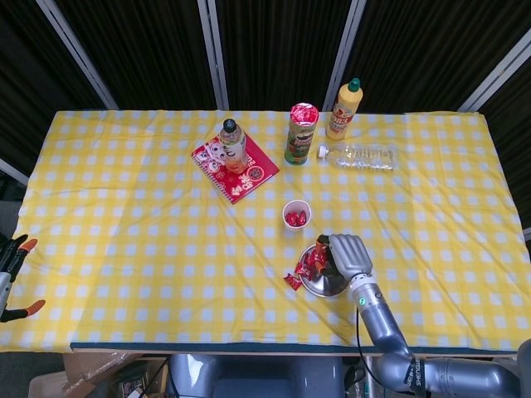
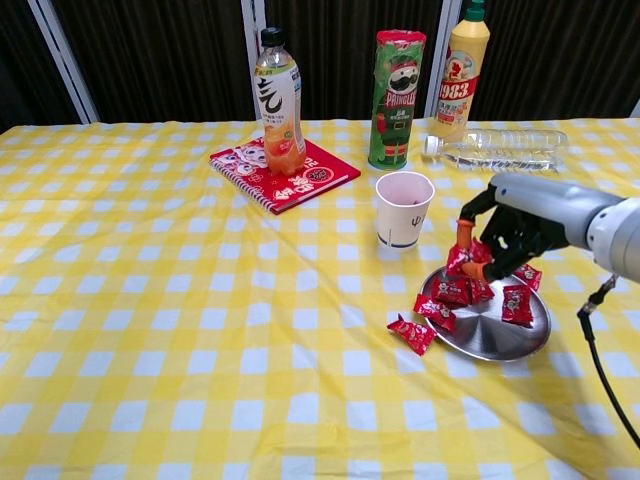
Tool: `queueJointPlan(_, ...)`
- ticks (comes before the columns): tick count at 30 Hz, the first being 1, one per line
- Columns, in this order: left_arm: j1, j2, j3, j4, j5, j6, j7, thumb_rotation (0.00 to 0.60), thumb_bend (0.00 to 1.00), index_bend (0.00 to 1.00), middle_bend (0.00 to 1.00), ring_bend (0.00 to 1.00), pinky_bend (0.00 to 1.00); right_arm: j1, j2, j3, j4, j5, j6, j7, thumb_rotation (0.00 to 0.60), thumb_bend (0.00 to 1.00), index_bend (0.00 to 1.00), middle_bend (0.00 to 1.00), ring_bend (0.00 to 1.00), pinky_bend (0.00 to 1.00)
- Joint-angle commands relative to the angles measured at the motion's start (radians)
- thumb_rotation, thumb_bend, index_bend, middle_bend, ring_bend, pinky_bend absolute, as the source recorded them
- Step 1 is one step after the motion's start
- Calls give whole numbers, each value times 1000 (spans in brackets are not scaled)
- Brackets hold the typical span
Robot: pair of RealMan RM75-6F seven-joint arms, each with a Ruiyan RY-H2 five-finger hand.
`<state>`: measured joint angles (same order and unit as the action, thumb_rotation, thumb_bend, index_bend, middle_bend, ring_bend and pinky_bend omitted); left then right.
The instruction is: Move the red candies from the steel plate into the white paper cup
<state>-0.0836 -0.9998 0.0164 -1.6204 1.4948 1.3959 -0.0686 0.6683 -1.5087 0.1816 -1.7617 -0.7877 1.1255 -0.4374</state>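
The steel plate (image 2: 497,335) (image 1: 322,284) lies on the yellow checked cloth, right of centre and near the front edge. Several red candies (image 2: 450,293) lie on its left part, and another (image 2: 517,305) lies further right on it. One red candy (image 2: 412,333) (image 1: 292,282) lies on the cloth just off the plate's left rim. My right hand (image 2: 512,232) (image 1: 346,254) hovers over the plate's far side and pinches a red candy (image 2: 461,258) in its fingertips. The white paper cup (image 2: 404,208) (image 1: 296,214) stands upright behind the plate, left of the hand, with red candies inside. My left hand is at the far left.
An orange drink bottle (image 2: 279,105) stands on a red notebook (image 2: 285,175) at the back left. Behind the cup stand a green Pringles can (image 2: 397,98) and a yellow bottle (image 2: 459,70); a clear water bottle (image 2: 495,149) lies on its side.
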Motion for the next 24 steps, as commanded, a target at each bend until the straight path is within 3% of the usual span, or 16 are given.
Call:
queueJointPlan(1, 0, 1, 0, 0, 1, -1, -1, 600, 11, 0, 0, 0, 0, 16, 31, 39, -36, 16, 10, -15, 600, 559, 625, 823, 855, 972)
queueJointPlan(7, -3, 3, 0, -7, -2, -6, 3, 600, 11, 0, 0, 0, 0, 64, 48, 106, -50, 63, -4, -43, 600, 559, 625, 824, 855, 972)
queueJointPlan(13, -4, 3, 0, -4, -6, -12, -3, 600, 11, 0, 0, 0, 0, 137, 11, 162, 24, 148, -41, -71, 600, 558, 625, 823, 855, 972)
queueJointPlan(24, 0, 9, -1, -6, -21, -15, -11, 600, 11, 0, 0, 0, 0, 227, -92, 177, 221, 224, -122, -76, 600, 559, 624, 824, 854, 972)
